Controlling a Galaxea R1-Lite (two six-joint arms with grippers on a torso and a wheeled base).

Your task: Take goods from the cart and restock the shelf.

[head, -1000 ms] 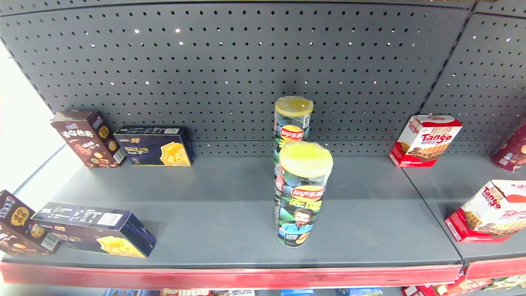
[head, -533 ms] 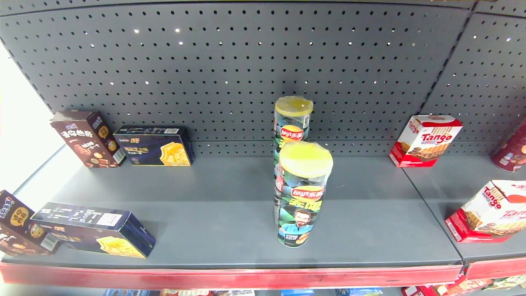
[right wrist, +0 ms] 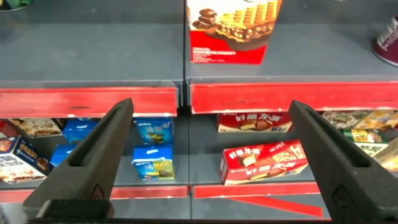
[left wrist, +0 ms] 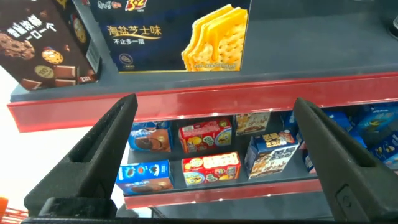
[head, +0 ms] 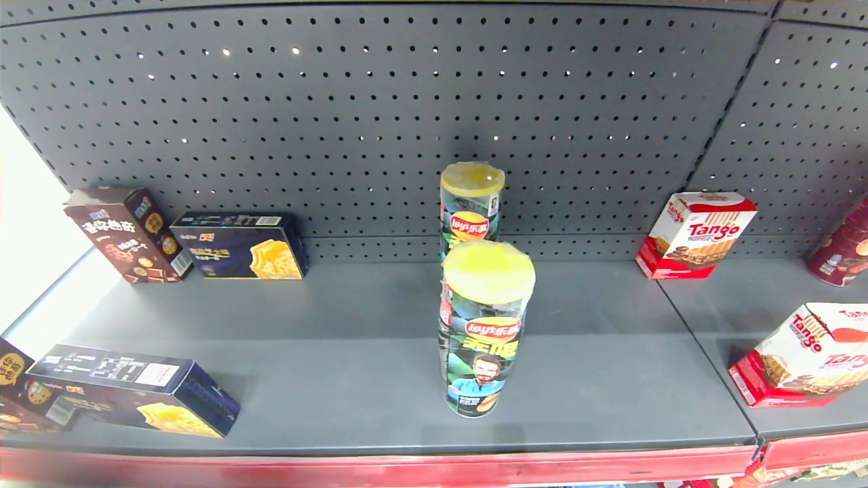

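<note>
Your left gripper (left wrist: 214, 102) and right gripper (right wrist: 211, 104) both gape empty, facing the shelf's (head: 352, 352) red front edge; bringing stock up, you could clip the tall front chip can (head: 485, 332) standing mid-shelf near that edge and topple it.

Shop: pegboard shelf (head: 380, 352) of snack boxes (head: 237, 245).

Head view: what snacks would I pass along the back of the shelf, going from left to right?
brown chocolate cookie box → dark blue cracker box → rear chips can → red and white wafer box → dark red can at the right edge
</note>
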